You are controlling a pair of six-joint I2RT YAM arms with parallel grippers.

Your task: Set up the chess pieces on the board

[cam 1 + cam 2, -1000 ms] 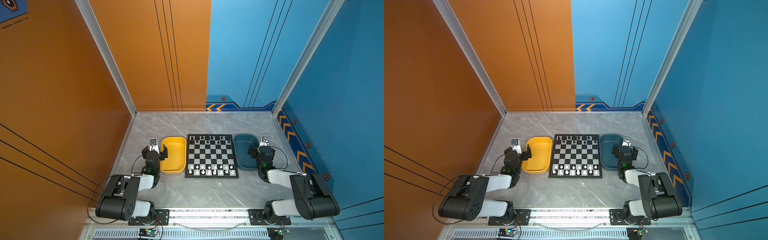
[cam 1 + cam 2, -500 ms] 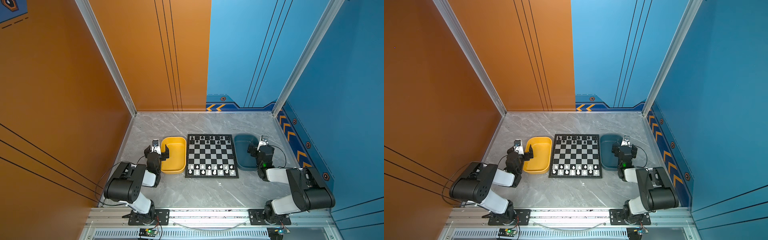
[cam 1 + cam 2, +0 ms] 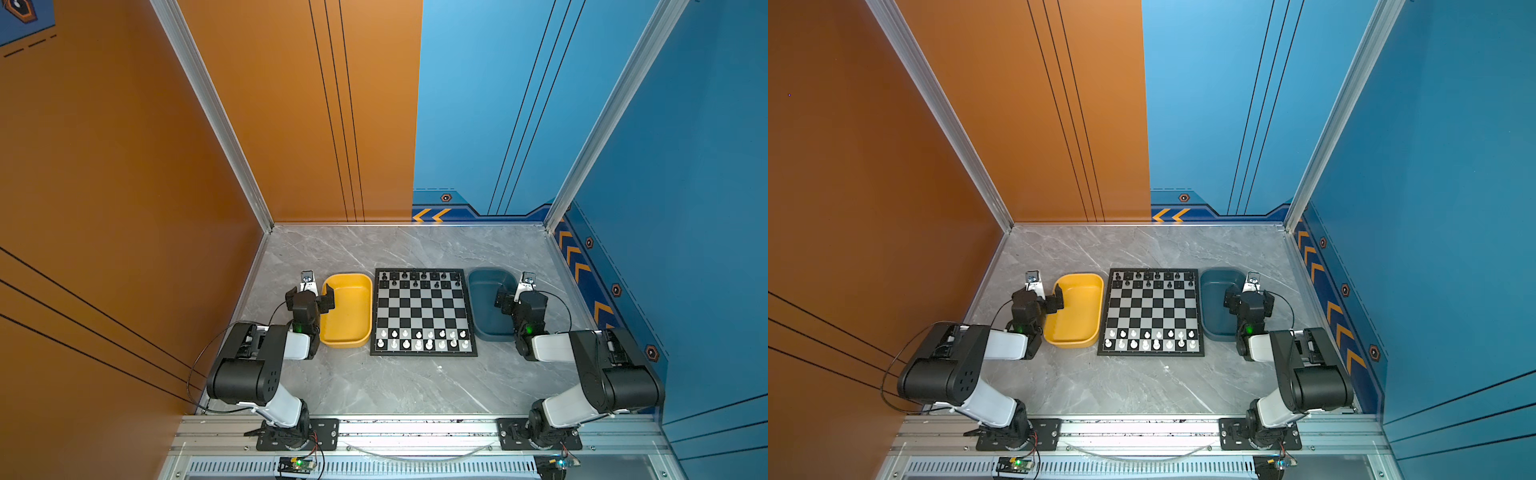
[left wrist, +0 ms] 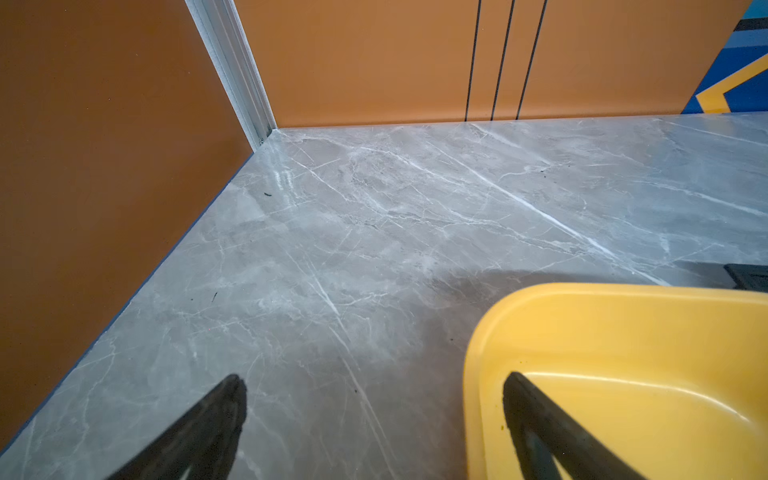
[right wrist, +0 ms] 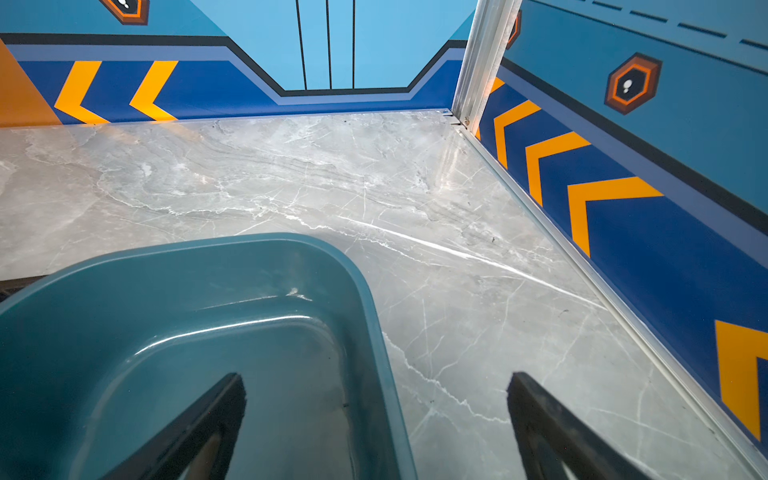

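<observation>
The board (image 3: 424, 309) (image 3: 1152, 309) lies flat mid-table in both top views. Several black chess pieces (image 3: 424, 276) (image 3: 1157, 276) stand on its two far rows, too small to tell apart. White chessmen (image 3: 417, 338) fill the two near rows. My left gripper (image 3: 309, 293) (image 3: 1038, 297) (image 4: 374, 382) hangs open and empty, straddling the left rim of the yellow tray (image 3: 347, 328) (image 4: 623, 332). My right gripper (image 3: 521, 295) (image 3: 1250, 297) (image 5: 376, 380) is open and empty too, straddling the right rim of the dark blue tray (image 3: 486, 303) (image 5: 166, 311).
Both trays look empty and flank the board closely. Orange wall (image 3: 124, 208) bounds the left side, blue wall (image 3: 665, 208) the right. Bare grey marble table (image 3: 395, 249) stretches behind the board, and more lies in front of it.
Both arms have dropped slightly, still in their folded pose. The grippers stay by the trays, open as before. No piece has moved.
</observation>
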